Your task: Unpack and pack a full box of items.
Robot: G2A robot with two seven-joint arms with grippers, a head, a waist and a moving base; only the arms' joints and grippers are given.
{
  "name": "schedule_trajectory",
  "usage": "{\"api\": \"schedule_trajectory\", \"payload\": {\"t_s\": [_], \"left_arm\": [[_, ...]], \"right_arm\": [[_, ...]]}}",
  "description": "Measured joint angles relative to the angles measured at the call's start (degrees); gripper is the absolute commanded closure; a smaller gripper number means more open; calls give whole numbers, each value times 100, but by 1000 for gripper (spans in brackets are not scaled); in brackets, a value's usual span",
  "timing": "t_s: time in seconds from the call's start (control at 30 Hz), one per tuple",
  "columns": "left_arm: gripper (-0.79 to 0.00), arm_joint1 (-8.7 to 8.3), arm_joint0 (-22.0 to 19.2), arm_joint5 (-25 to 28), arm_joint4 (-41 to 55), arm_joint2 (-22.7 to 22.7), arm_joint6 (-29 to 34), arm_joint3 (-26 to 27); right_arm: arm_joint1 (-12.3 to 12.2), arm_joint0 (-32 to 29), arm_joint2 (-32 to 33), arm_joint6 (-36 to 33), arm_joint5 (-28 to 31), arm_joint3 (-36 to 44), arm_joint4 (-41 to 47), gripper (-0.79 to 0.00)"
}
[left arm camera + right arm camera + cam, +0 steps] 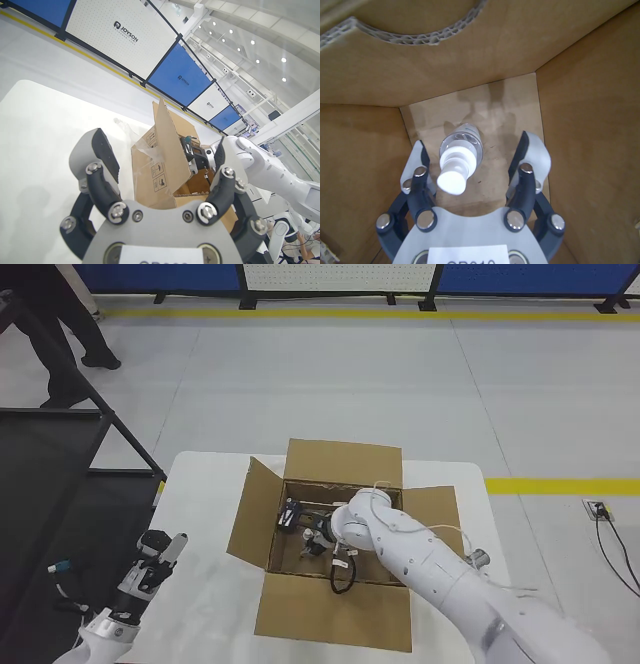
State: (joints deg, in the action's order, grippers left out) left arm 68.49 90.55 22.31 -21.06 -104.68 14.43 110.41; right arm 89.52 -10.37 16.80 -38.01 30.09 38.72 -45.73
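An open cardboard box [330, 609] is seen standing on a white counter [200, 494], its four flaps folded outward. On one outer wall of the box, in the left wrist view, a column of black handling pictograms [156, 162] is printed, and a strip of clear tape [150, 152] is stuck across the corner just beside them.

The right arm is reached down into the box. On the box floor a small clear bottle [461, 155] with a white pump cap is stood upright, its long axis vertical and the cap pointed up toward the wrist camera. A faint blue mark can be made out on its shoulder, too small to read. The right gripper [473, 140] is held over the bottle with its fingers [421, 155] spread wide; the bottle is placed between them, nearer one finger, and no contact can be made out.

The left gripper [160, 140] is held above the counter beside the box, fingers [105, 152] spread apart and nothing between them.

A white label [468, 255] is fixed to the right gripper's base, its print cut off at the edge.
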Motion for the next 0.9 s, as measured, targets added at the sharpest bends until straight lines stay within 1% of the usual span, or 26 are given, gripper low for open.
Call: {"api": "schedule_trajectory", "payload": {"t_s": [0.13, 0.23, 0.33, 0.43, 0.53, 0.63, 0.73, 0.83, 0.9], "left_arm": [[-785, 0, 0, 0, 0, 0, 0, 0], [-785, 0, 0, 0, 0, 0, 0, 0], [-785, 0, 0, 0, 0, 0, 0, 0], [-785, 0, 0, 0, 0, 0, 0, 0], [-785, 0, 0, 0, 0, 0, 0, 0], [-785, 0, 0, 0, 0, 0, 0, 0], [-785, 0, 0, 0, 0, 0, 0, 0], [-785, 0, 0, 0, 0, 0, 0, 0], [-785, 0, 0, 0, 0, 0, 0, 0]], "right_arm": [[159, 21, -4, 117, 115, -304, -24, 0], [214, 38, 47, 382, 377, -471, -27, 0], [176, 98, 153, 789, 805, -611, -74, 0], [59, 182, 269, 1094, 1206, -666, -223, 0], [-123, 216, 413, 1282, 1459, -506, -410, 0], [-388, 145, 616, 1411, 1544, -123, -640, 0], [-750, -72, 925, 1486, 1551, 532, -915, 0], [-1201, -507, 1395, 1357, 1445, 1509, -1217, 0], [-1551, -962, 1849, 1086, 1397, 2392, -1402, 0]]}}
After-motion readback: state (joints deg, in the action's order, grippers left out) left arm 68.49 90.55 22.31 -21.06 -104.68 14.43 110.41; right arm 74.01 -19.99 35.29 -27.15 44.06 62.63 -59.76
